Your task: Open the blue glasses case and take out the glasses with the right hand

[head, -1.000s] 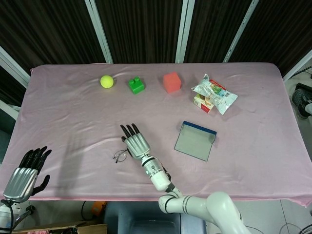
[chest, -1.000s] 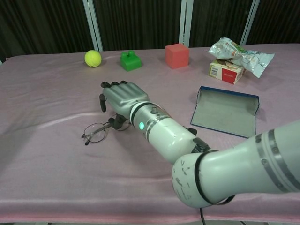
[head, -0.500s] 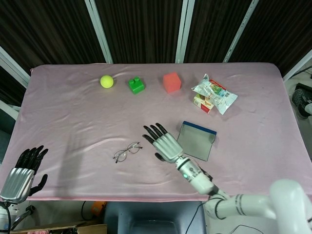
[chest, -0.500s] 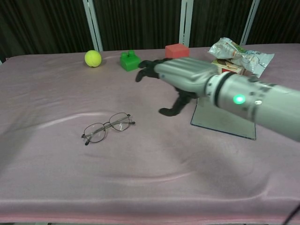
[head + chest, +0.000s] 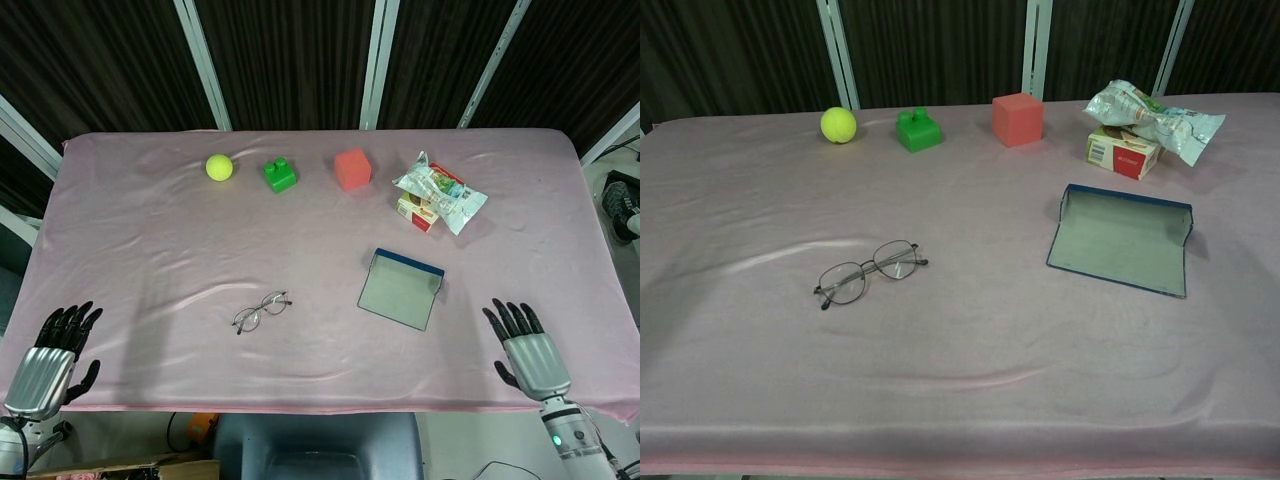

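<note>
Right hand (image 5: pixel 527 352) withdrawn from beside the glasses (image 5: pixel 261 311) to the near right edge of the table (image 5: pixel 150 240), past the open blue glasses case (image 5: pixel 401 289), fingers spread and empty, gone from the chest view altogether. Glasses no longer touched, lying alone on the cloth, in the same pose as a second ago.

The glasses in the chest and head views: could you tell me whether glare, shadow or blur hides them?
Chest view: the glasses are sharp, thin rims clear, lenses without glare, only a faint soft shadow on the pink cloth. Head view: the glasses are small but unblurred; lighting is even, and the table's far edge bows slightly from lens distortion.
</note>
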Action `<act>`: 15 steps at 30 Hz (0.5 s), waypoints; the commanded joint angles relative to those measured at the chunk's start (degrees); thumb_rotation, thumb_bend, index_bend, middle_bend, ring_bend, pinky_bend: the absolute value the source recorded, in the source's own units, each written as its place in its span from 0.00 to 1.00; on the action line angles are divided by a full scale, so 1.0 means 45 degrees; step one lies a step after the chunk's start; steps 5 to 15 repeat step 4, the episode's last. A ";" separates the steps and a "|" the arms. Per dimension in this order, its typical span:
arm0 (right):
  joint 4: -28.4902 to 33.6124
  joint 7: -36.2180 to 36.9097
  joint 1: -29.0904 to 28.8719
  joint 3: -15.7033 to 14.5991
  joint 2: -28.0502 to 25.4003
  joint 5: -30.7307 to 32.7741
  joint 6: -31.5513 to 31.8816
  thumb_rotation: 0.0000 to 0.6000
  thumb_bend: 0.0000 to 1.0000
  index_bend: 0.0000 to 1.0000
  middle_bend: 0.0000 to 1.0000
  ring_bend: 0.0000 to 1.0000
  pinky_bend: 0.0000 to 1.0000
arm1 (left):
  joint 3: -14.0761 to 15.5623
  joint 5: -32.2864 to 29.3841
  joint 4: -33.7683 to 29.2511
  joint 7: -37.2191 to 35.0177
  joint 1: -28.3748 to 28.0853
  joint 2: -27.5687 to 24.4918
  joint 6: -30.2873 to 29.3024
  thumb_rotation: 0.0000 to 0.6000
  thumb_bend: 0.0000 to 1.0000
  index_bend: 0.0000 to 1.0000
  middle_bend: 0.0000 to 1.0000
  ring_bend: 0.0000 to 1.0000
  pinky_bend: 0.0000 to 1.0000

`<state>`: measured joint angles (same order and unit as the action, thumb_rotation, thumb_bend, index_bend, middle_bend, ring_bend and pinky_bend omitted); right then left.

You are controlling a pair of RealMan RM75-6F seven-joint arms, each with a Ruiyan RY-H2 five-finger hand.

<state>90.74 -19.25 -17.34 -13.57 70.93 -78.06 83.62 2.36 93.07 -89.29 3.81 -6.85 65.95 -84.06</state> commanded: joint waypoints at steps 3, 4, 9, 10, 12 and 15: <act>0.0009 0.1061 0.0604 0.0374 -0.0400 -0.1033 0.0875 1.00 0.44 0.11 0.00 0.00 0.00 | 0.0043 0.0128 -0.0019 -0.0006 0.0102 -0.0021 -0.0220 1.00 0.41 0.00 0.00 0.00 0.04; 0.0000 0.1167 0.0668 0.0446 -0.0437 -0.1085 0.0918 1.00 0.44 0.11 0.00 0.00 0.00 | 0.0041 0.0131 -0.0016 -0.0031 0.0117 -0.0028 -0.0251 1.00 0.41 0.00 0.00 0.00 0.04; 0.0000 0.1167 0.0668 0.0446 -0.0437 -0.1085 0.0918 1.00 0.44 0.11 0.00 0.00 0.00 | 0.0041 0.0131 -0.0016 -0.0031 0.0117 -0.0028 -0.0251 1.00 0.41 0.00 0.00 0.00 0.04; 0.0000 0.1167 0.0668 0.0446 -0.0437 -0.1085 0.0918 1.00 0.44 0.11 0.00 0.00 0.00 | 0.0041 0.0131 -0.0016 -0.0031 0.0117 -0.0028 -0.0251 1.00 0.41 0.00 0.00 0.00 0.04; 0.0000 0.1167 0.0668 0.0446 -0.0437 -0.1085 0.0918 1.00 0.44 0.11 0.00 0.00 0.00 | 0.0041 0.0131 -0.0016 -0.0031 0.0117 -0.0028 -0.0251 1.00 0.41 0.00 0.00 0.00 0.04; 0.0000 0.1167 0.0668 0.0446 -0.0437 -0.1085 0.0918 1.00 0.44 0.11 0.00 0.00 0.00 | 0.0041 0.0131 -0.0016 -0.0031 0.0117 -0.0028 -0.0251 1.00 0.41 0.00 0.00 0.00 0.04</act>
